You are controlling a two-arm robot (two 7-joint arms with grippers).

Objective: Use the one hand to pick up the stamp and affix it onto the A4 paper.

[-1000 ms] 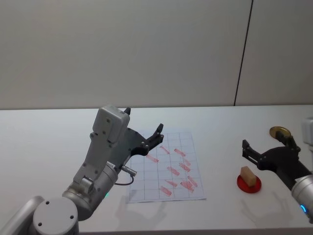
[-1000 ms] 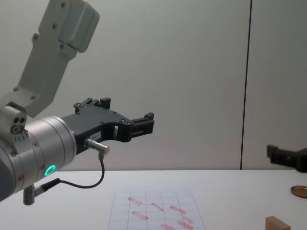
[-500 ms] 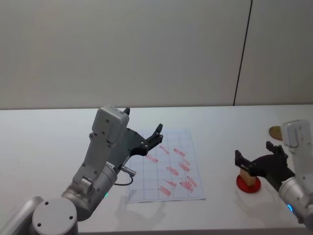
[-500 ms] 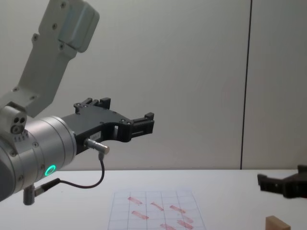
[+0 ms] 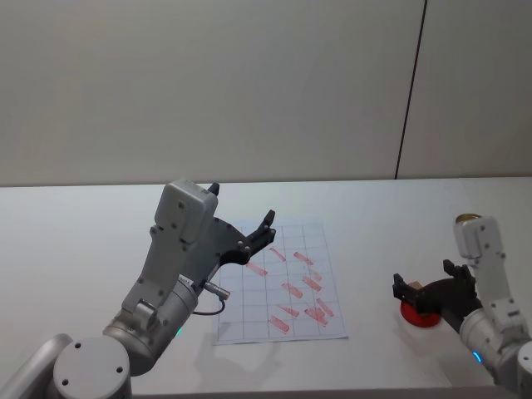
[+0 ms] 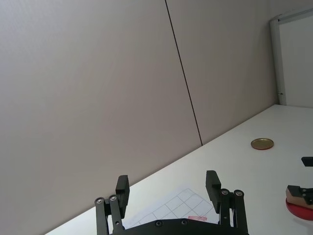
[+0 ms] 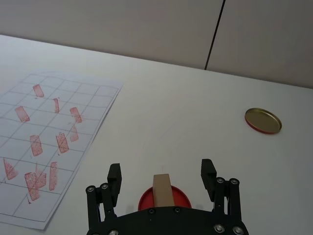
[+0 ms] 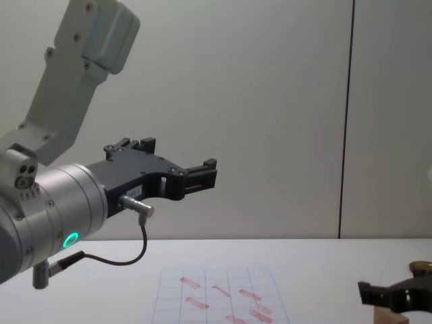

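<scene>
wooden stamp (image 7: 162,191): on red pad (image 7: 182,198), well right of paper (image 7: 73,132), not lifted
right hand (image 7: 161,171): spread wide, straddling stamp, not gripping
left hand (image 6: 167,183): released, raised near paper
to do: grip, carry, press onto paper

In the head view the right gripper (image 5: 424,283) hides most of the stamp (image 5: 405,288) and part of the red pad (image 5: 418,316) beneath it. The left arm (image 5: 179,249) covers the far left corner of the A4 paper (image 5: 291,291). In the chest view the bottom edge cuts off the paper's near half and the stamp's base.
</scene>
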